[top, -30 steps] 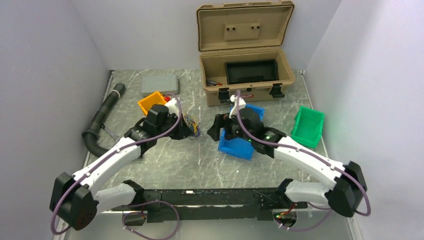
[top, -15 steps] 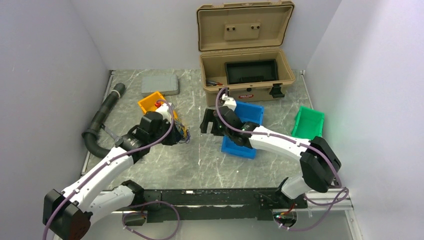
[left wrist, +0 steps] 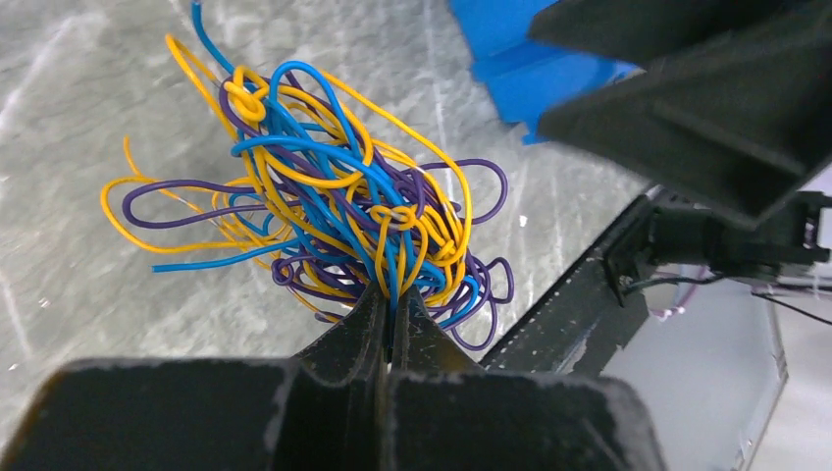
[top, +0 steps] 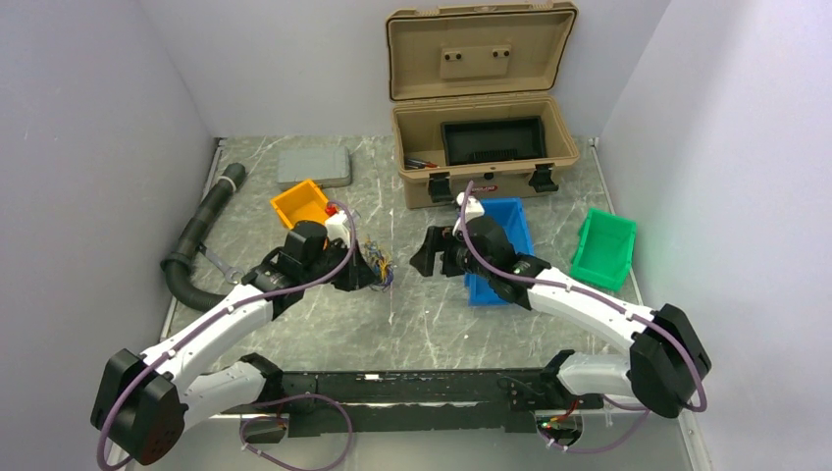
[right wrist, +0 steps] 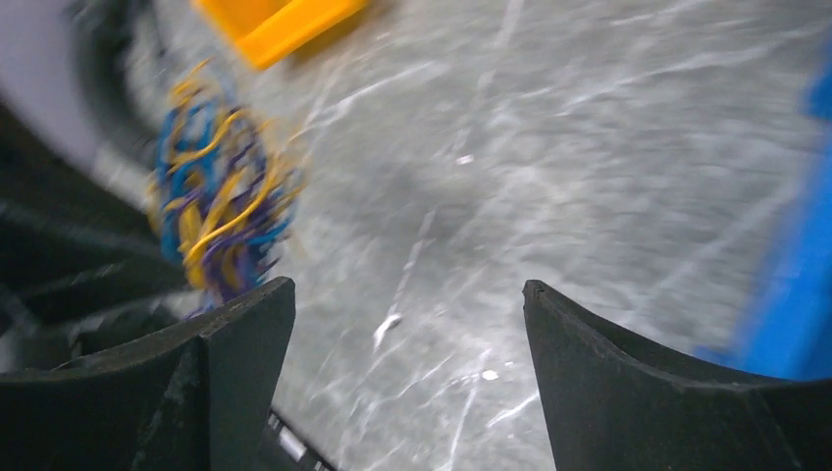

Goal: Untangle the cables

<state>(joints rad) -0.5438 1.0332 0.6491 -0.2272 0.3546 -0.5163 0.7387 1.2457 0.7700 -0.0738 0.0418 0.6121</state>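
Three bins (top: 299,203) (top: 510,221) (top: 603,250), one case (top: 481,54), one cable tangle (left wrist: 338,211)

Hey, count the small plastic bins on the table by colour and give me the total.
orange bin: 1
blue bin: 1
green bin: 1
Total: 3
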